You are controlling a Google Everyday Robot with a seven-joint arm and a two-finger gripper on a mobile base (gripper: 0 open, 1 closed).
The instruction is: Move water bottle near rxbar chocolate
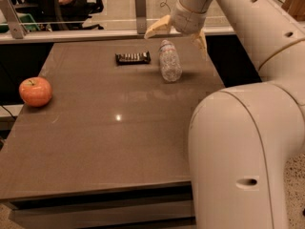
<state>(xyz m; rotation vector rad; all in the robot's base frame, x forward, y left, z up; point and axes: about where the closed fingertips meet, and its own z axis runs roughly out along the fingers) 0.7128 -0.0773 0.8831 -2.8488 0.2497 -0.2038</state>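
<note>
Clear plastic water bottle [170, 62] lies on its side at upper centre of the frame on the brown tabletop [109, 142], just right of the rxbar chocolate [133, 57]. My hand [177, 38] hovers above it, fingers spread wide, holding nothing.

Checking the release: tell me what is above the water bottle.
The gripper hangs open above the water bottle, one finger on each side, both clear of it. The spot of table beneath the bottle is covered by it.
</note>
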